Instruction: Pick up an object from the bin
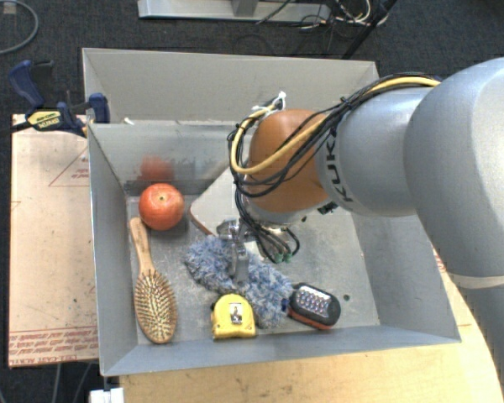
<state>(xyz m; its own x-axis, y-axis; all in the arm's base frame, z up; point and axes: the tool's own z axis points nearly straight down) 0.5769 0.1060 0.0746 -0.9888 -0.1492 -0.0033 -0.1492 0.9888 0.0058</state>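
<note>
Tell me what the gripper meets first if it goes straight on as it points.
Probably the blue-grey fuzzy cloth; the gripper points down right onto it, though depth is unclear.

Arm [386, 158] over shaggy blue cloth [205, 264]

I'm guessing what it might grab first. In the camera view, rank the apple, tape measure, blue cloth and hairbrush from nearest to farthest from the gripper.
1. Blue cloth: mid-bin, right under the gripper.
2. Tape measure: yellow, just past the cloth toward the view's bottom.
3. Apple, upper left, and hairbrush, along the left wall: too close to call.
</note>
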